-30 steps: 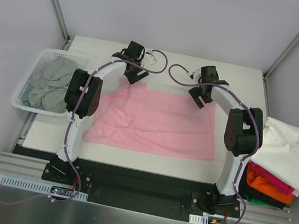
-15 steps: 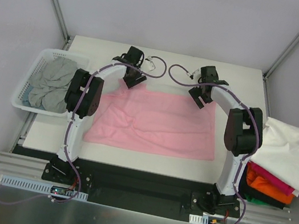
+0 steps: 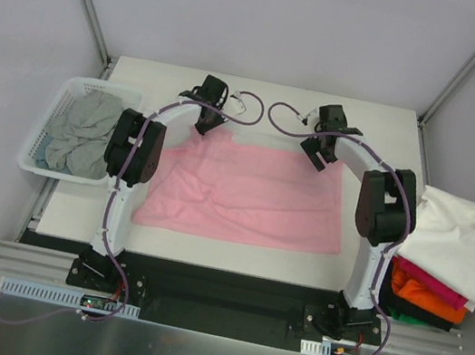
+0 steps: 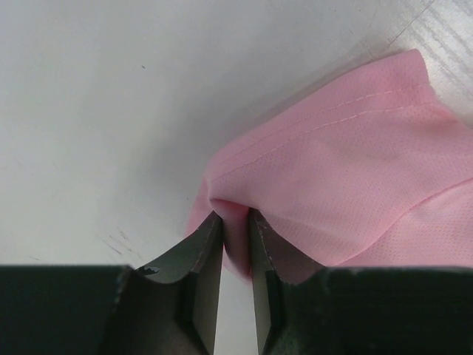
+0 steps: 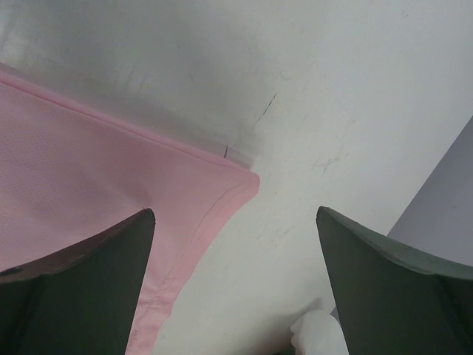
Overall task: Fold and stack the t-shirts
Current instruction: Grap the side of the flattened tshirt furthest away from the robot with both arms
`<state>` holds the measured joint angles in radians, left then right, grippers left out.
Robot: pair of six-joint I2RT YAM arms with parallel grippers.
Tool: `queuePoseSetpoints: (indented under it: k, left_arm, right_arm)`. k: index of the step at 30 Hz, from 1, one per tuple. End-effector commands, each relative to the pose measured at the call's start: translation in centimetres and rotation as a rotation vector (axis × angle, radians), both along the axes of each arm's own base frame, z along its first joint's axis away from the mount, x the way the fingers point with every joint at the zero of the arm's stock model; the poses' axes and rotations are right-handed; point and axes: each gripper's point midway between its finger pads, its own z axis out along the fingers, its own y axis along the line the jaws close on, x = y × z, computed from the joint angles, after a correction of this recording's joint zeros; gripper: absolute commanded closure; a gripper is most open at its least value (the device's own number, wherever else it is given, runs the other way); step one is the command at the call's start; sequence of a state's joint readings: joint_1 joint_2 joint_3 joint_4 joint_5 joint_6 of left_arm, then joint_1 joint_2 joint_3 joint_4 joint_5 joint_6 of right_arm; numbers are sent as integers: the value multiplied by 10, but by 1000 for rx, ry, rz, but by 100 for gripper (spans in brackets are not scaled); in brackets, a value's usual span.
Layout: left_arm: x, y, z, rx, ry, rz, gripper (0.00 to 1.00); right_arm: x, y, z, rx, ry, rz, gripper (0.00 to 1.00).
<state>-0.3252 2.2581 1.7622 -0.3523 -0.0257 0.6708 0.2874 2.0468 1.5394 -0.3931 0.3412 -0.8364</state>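
The light pink t-shirt (image 3: 253, 194) is laid nearly flat on the middle of the table (image 3: 384, 130). Its long axis runs from the table's left side to its right side, and its near edge is roughly parallel to the table's near edge. Which end is the collar cannot be told from the top view. Creases are seen in the half toward the table's left side; the other half is smooth. The cloth (image 4: 355, 170) is a fine mesh knit with a stitched hem.

The left gripper (image 3: 202, 127) is positioned at the shirt corner toward the table's far left. Its jaws (image 4: 235, 218) are clenched on a raised pinch of the hem. The right gripper (image 3: 316, 159) is positioned at the shirt corner (image 5: 74, 170) toward the table's far right. Its jaws (image 5: 235, 212) are spread wide, with nothing held between them.

A white lattice basket (image 3: 33, 162) is set off the table's left edge, and a crumpled grey t-shirt (image 3: 80, 131) is contained in it. Off the table's right edge, a pile is formed: a white t-shirt (image 3: 461, 240) on top, with magenta (image 3: 430, 285), orange (image 3: 423, 300) and black (image 3: 398, 309) cloth beneath.
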Motion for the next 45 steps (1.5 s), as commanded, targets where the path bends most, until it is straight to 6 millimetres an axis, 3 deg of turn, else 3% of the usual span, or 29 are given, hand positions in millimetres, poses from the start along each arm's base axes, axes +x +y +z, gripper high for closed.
queuePoseSetpoints:
  k: [1,12,14,18,25,32,40,45]
  left_arm:
    - [-2,3,-10,-3,27,-10,81]
    - [-5,5,-17,4,42,-9,83]
    - [-7,4,-17,5,44,-10,84]
    - [-10,6,-21,10,55,-13,85]
    - [-16,7,-20,7,63,-13,86]
    - [-18,6,-17,6,61,-16,87]
    - [-23,7,-19,8,69,-16,87]
    - [-25,7,-22,9,78,-14,88]
  right_arm:
    - [14,-15,-3,-37,-16,-36,5]
    - [22,-34,-20,-1,47,-73,8]
    - [16,-38,-24,49,85,-98,9]
    - [6,-28,-31,183,166,-95,10]
    - [-10,-23,-42,267,296,-111,13]
    - [-14,-14,-37,332,346,-96,35]
    - [-28,-8,-42,373,409,-99,49]
    - [-29,-9,-42,369,409,-97,65]
